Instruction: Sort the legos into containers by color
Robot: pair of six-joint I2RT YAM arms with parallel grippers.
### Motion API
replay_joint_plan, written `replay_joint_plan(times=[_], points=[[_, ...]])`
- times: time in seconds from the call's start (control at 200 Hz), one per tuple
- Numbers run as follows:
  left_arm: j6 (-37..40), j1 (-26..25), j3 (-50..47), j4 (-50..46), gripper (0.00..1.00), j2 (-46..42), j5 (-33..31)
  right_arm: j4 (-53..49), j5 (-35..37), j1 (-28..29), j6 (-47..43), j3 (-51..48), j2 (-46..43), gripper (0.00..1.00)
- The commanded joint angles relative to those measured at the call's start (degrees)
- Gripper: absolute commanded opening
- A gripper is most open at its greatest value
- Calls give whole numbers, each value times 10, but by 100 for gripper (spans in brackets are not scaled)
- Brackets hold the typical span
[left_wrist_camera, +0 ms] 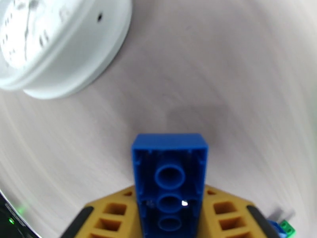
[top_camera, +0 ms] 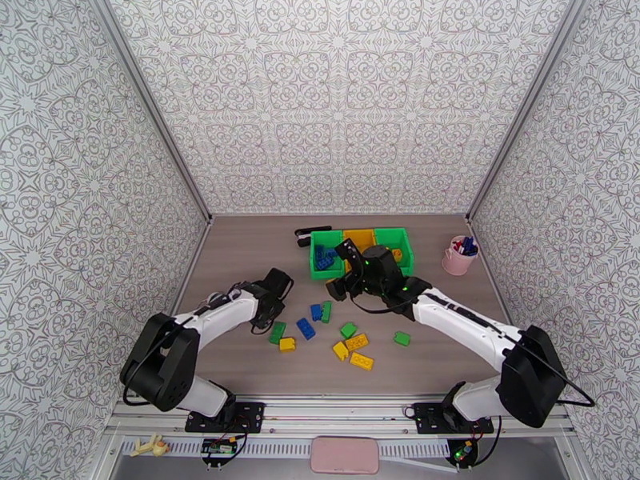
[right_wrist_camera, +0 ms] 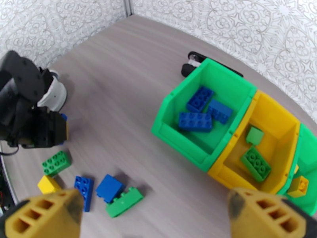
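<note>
Your left gripper (left_wrist_camera: 170,209) is clamped on a blue brick (left_wrist_camera: 169,171). The yellow fingers (left_wrist_camera: 111,219) press on both long sides, the hollow underside faces the wrist camera, and the far end sticks out past the tips. Can't tell whether it's clear of the table (left_wrist_camera: 222,76). From above, that gripper sits at the left end of the loose pile, well short of the bins.

Your right gripper (right_wrist_camera: 154,201) is spread wide with nothing between the fingers. It hangs over the table just in front of the bins.

Loose bricks, working out from the left gripper:
- A green brick (right_wrist_camera: 56,162) and a yellow cube (right_wrist_camera: 48,184) lie just beside it.
- Next come a long blue brick (right_wrist_camera: 84,187) and a square blue brick (right_wrist_camera: 109,188), with a flat green brick (right_wrist_camera: 125,201) touching the square one.
- Further right, seen from above: a green square (top_camera: 349,330), a yellow cluster (top_camera: 357,351) of three, and a lone green brick (top_camera: 402,338) set apart.

The bins stand side by side at the far side, walls touching:
- The left green bin (right_wrist_camera: 174,112) holds three blue bricks.
- The yellow bin (right_wrist_camera: 277,116) holds two green bricks.
- The right green bin (right_wrist_camera: 307,147) shows two yellow bricks, one partly hidden by the bin's wall.

A black object (right_wrist_camera: 190,62) lies just behind the left green bin. A pink cup (top_camera: 460,259) with pens stands right of the row, apart from it.
</note>
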Motion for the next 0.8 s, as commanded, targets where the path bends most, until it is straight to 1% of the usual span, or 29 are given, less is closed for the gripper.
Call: replay_joint_plan(times=[0.0, 0.205, 0.43, 0.585, 0.795], points=[[84, -12, 32, 27, 28, -27, -17, 14, 9, 2, 14, -25, -33, 100], [212, -43, 84, 96, 28, -26, -10, 13, -8, 2, 14, -50, -67, 100], [312, -73, 154, 168, 28, 20, 9, 28, -3, 1, 24, -71, -91, 100], [344, -82, 211, 193, 28, 68, 28, 34, 5, 1, 29, -80, -100, 100], [360, -79, 305, 182, 28, 160, 48, 32, 24, 1, 31, -90, -115, 100]])
